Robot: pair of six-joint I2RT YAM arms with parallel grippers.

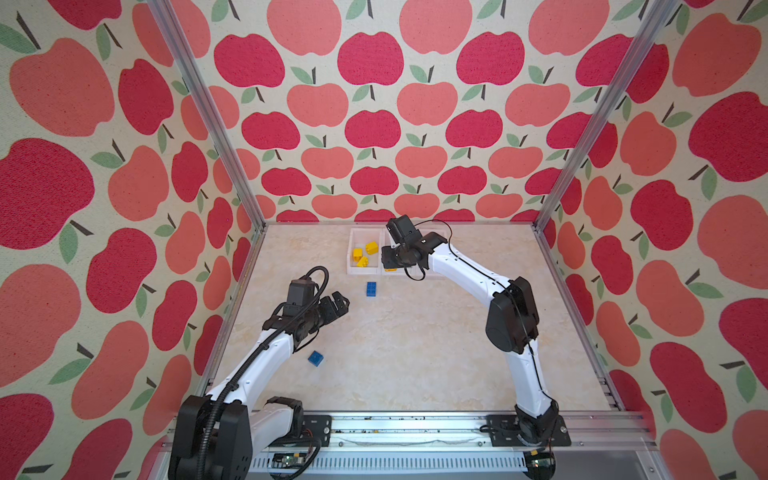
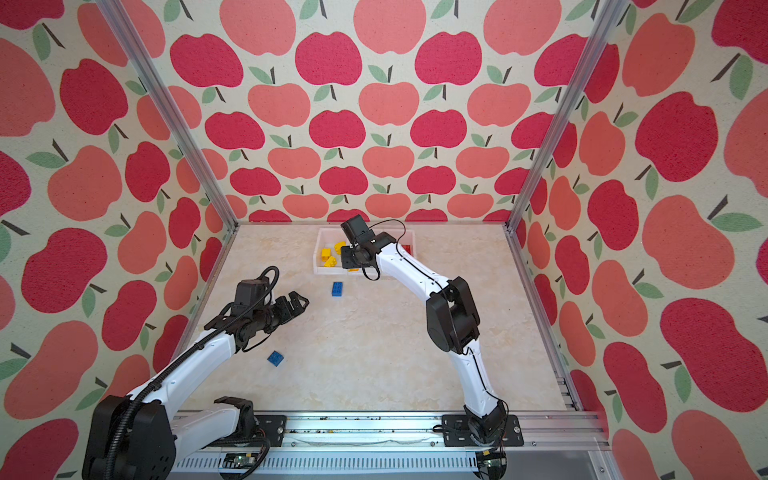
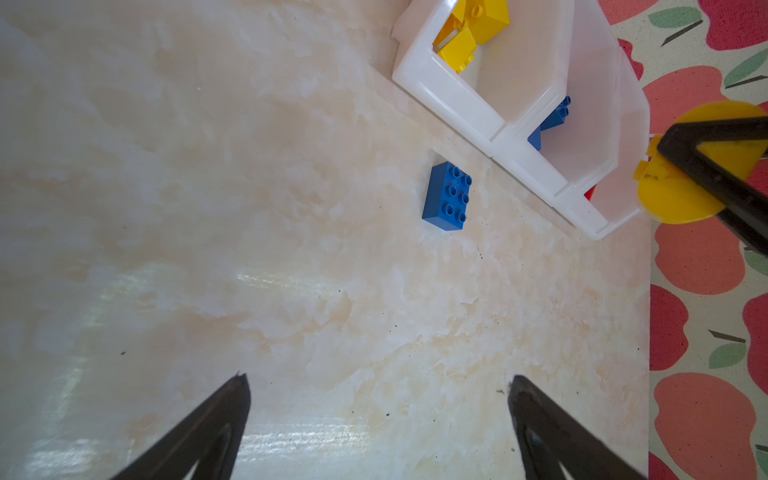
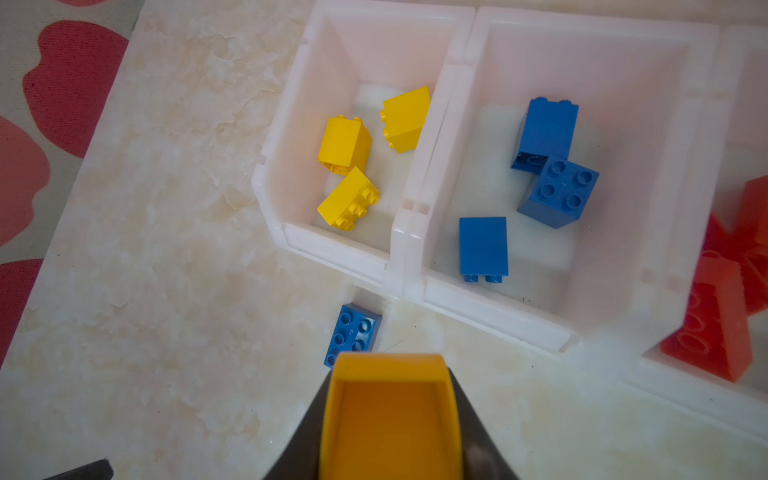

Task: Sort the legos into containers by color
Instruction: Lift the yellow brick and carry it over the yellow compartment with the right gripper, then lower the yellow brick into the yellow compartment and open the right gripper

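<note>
Right wrist view: my right hand (image 4: 390, 374) clamps a yellow brick (image 4: 390, 419) beside the bins (image 4: 409, 232). My left hand (image 1: 338, 303) stands open. A blue oblong brick (image 1: 371, 289) lies on the worktop (image 1: 415, 353), seven o'clock of them.

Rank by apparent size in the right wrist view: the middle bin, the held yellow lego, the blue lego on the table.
1. middle bin
2. held yellow lego, looming because nearest the camera
3. blue lego on the table, partly hidden
</note>
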